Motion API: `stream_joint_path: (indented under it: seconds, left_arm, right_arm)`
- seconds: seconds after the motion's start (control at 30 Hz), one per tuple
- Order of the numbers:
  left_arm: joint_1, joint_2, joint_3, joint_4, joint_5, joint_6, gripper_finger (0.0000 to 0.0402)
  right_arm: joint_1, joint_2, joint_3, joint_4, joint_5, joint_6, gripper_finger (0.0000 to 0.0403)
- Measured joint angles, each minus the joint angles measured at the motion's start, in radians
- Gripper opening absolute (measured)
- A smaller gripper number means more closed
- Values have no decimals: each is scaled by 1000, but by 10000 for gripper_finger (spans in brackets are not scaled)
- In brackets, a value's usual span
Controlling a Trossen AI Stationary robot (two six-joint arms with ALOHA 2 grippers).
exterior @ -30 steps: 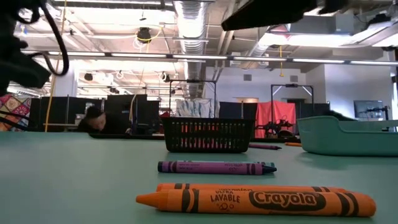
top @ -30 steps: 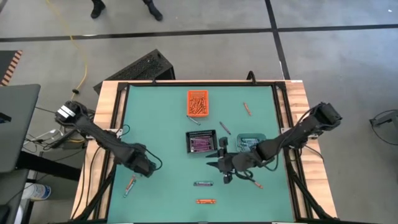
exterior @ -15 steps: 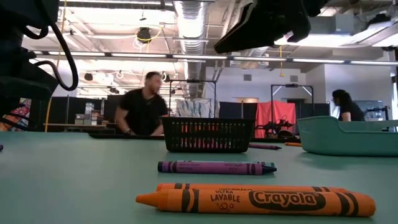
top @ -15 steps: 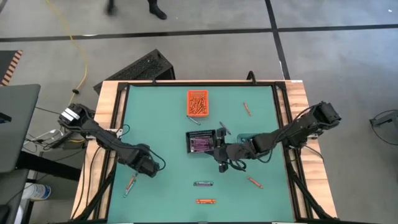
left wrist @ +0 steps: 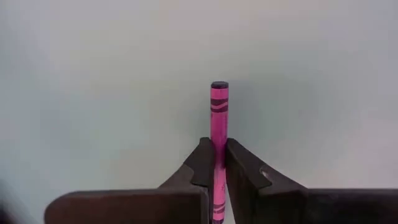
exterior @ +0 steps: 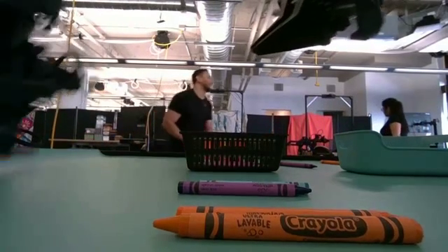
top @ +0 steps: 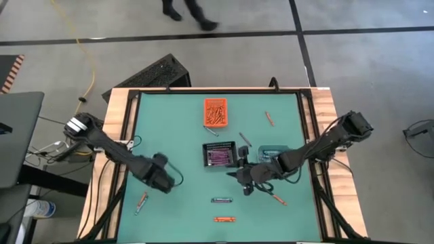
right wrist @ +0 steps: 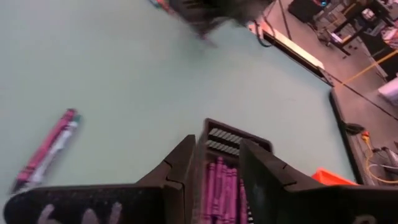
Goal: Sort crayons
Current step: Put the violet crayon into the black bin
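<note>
Where gripper (left wrist: 214, 163) clamps, crayon (left wrist: 218, 112) base hidden

A green-topped table (top: 169, 129) with a wooden border carried three bins: an orange bin (top: 215, 112) toward the far edge, a black mesh bin (top: 218, 155) at centre, and a teal bin (top: 271, 153) beside it. Loose crayons lay scattered on the surface, including a purple crayon (exterior: 241, 188) and an orange crayon (exterior: 287, 225) near the front edge.
</note>
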Motion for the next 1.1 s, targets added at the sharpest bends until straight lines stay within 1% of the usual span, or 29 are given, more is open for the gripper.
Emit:
stream_joint_path:
  seconds: [0.07, 0.13, 0.2, 0.27, 0.3, 0.37, 0.43, 0.5, 0.53, 0.6, 0.67, 0.7, 0.87, 0.97, 1.1]
  left_arm:
    - [22, -64, 47, -31, -86, 55, 10]
    - [41, -109, 80, -9, -154, 123, 10]
    - [70, -148, 97, 49, -205, 230, 10]
    - [111, -183, 105, 167, -246, 375, 10]
    - [132, -187, 106, 230, -252, 445, 10]
    - [183, -178, 103, 335, -238, 580, 9]
    - [253, -149, 103, 478, -191, 737, 9]
    - [333, -97, 105, 629, -117, 891, 9]
    - [373, -69, 105, 692, -68, 951, 9]
    - [441, -4, 133, 767, 29, 1049, 9]
    - [491, 58, 199, 762, 88, 1126, 9]
    - [507, 85, 237, 730, 104, 1163, 9]
    - [545, 225, 440, 522, 121, 1304, 9]
    - [556, 302, 544, 446, 151, 1369, 9]
    - [571, 396, 663, 385, 175, 1419, 9]
  right_arm:
    - [17, 0, 0, -8, 0, 17, 122]
    - [30, 0, 0, -9, 0, 28, 122]
    - [41, 0, 0, -13, 2, 40, 122]
    - [52, 0, 0, -25, 25, 62, 122]
    - [60, 0, 0, -31, 54, 77, 122]
    - [79, 0, 0, -49, 139, 108, 122]
    - [104, -1, 0, -82, 243, 155, 122]
    - [133, -8, 0, -137, 313, 211, 122]
    - [147, -14, 0, -164, 332, 243, 122]
    - [180, -30, 0, -232, 356, 317, 122]
    - [212, -47, 0, -297, 382, 407, 122]
    - [229, -55, 0, -334, 400, 454, 122]
    - [286, -78, 0, -502, 493, 657, 122]
    - [299, -79, 0, -578, 510, 746, 122]
    - [301, -79, 0, -640, 509, 833, 122]
